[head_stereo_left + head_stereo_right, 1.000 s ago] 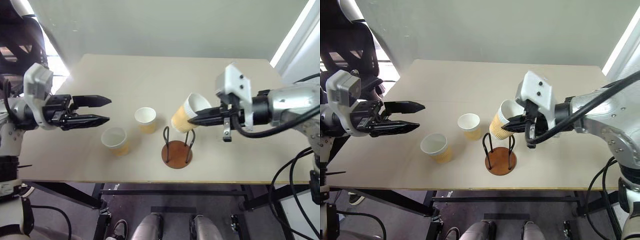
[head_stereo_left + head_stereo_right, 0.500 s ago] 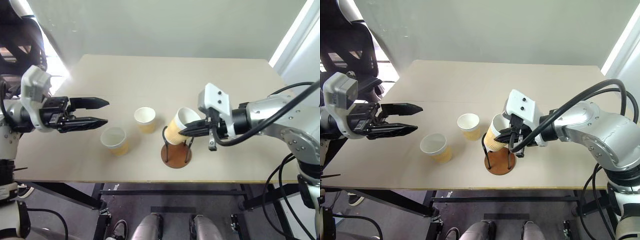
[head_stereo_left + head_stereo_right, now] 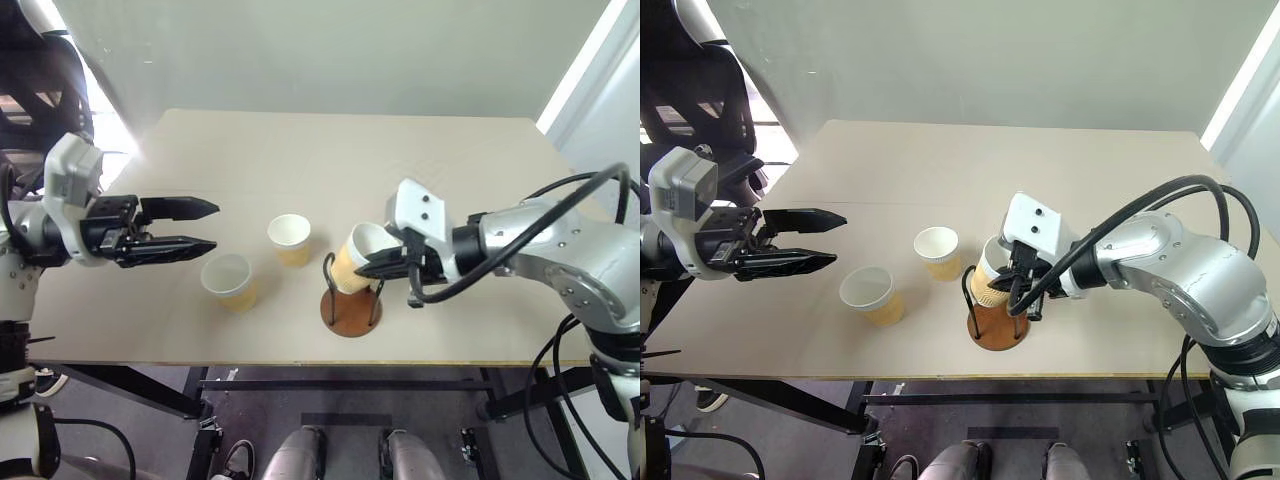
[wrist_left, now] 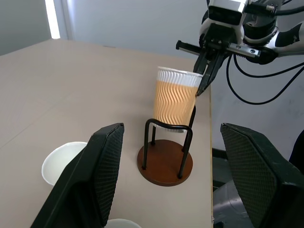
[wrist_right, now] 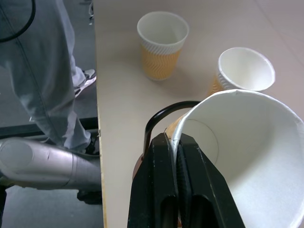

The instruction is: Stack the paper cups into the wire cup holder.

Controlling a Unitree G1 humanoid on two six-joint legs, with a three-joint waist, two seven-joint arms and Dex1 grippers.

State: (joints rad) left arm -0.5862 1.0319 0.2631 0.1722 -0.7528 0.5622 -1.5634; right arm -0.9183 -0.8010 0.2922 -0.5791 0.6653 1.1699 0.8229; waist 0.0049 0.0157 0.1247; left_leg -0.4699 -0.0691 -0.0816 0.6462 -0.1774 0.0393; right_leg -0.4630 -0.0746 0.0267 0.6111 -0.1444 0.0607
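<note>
1. Left wrist view: held cup [image 4: 176, 99] hangs nearly upright, slightly tilted, its bottom sunk just between the tops of the two dark wire loops of the wire cup holder [image 4: 165, 153]. The cup's base is well above the holder's reddish-brown disc.
2. Right gripper [image 5: 172, 142] has its two black fingers pressed together on the cup's white rim, one finger inside the wall, one outside. Grip is at the rim's edge nearest the right arm.
3. Holder stands on the beige table [image 3: 300, 150] near its front edge, about the middle of the table's width.
4. Two more paper cups stand upright on the table to the robot's left of the holder, mouths up, empty. Far cup [image 3: 290, 238] is near the holder; near cup [image 3: 230, 281] sits further left and closer to the front edge. The two are apart, not touching.
5. Left gripper [image 3: 200, 226] hovers above the table's left part, pointing level toward the cups, fingers spread apart and holding nothing. Its tips are just left of the near cup, higher than its rim.
</note>
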